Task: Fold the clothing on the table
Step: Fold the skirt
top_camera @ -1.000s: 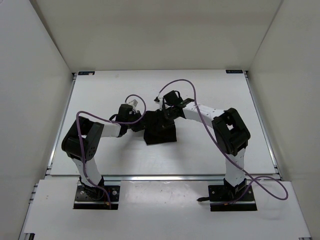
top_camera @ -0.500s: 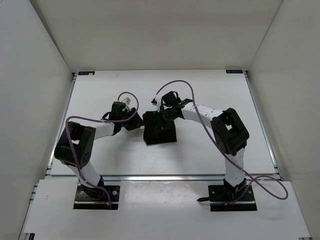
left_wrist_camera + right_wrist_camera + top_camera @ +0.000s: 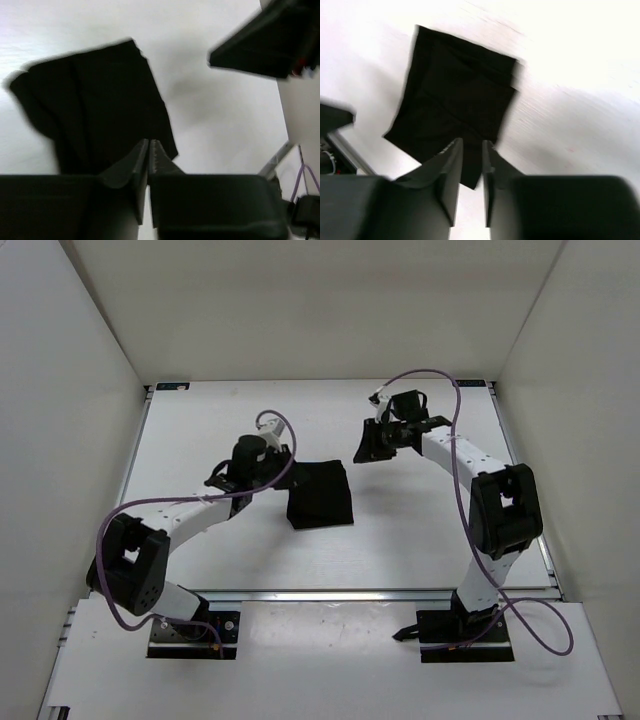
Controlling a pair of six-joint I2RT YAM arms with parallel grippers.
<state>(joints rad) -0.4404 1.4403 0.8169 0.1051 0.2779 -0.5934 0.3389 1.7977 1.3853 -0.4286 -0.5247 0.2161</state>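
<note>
The clothing (image 3: 320, 495) is a black, folded, roughly square piece lying flat in the middle of the white table (image 3: 200, 540). My left gripper (image 3: 270, 472) hovers just left of its left edge. In the left wrist view the left gripper (image 3: 149, 143) has its jaws pressed together with nothing between them, and the clothing (image 3: 95, 100) lies beyond its tips. My right gripper (image 3: 365, 450) is raised behind and to the right of the clothing, apart from it. In the right wrist view the right gripper (image 3: 471, 145) shows a narrow empty gap above the clothing (image 3: 455, 95).
Silver rails (image 3: 330, 595) edge the table, and white walls (image 3: 60, 390) close in on the left, back and right. Purple cables (image 3: 420, 375) loop over both arms. The right arm's black wrist (image 3: 265, 40) shows at the top right of the left wrist view.
Both grippers have left the clothing. The right arm swung up and back to the right, and its jaws parted a little. The left arm lifted up by the cloth's left side, its jaws opening then closing.
</note>
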